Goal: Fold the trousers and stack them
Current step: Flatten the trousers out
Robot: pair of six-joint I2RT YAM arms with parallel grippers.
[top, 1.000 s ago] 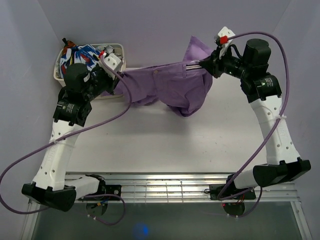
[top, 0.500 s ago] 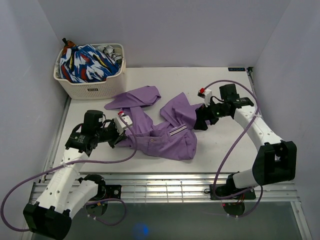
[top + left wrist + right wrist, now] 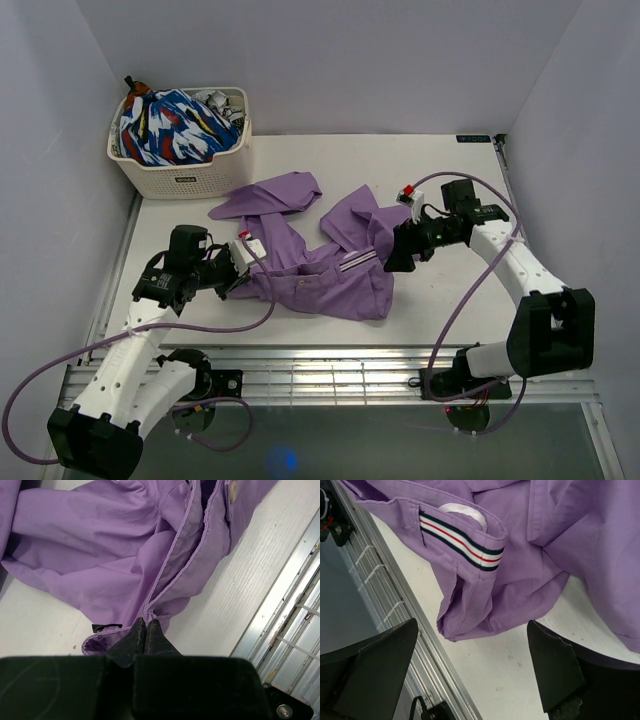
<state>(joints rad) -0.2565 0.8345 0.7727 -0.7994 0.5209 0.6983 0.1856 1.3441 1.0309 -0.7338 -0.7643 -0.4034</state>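
Found the trousers crumpled on the table, in front of the basket and a little to its right. Noted the left gripper pinched tight on a fabric edge at the trousers' basket-side end. Noted the right gripper with jaws wide apart, gripping nothing, by the striped waistband at the end farther from the basket.

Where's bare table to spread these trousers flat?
Free: the far strip of table between the basket and the right edge, behind the trousers; also the near-right patch between trousers, right arm and front rail. Crowded: the centre, where the bunched trousers meet the left gripper and right gripper.
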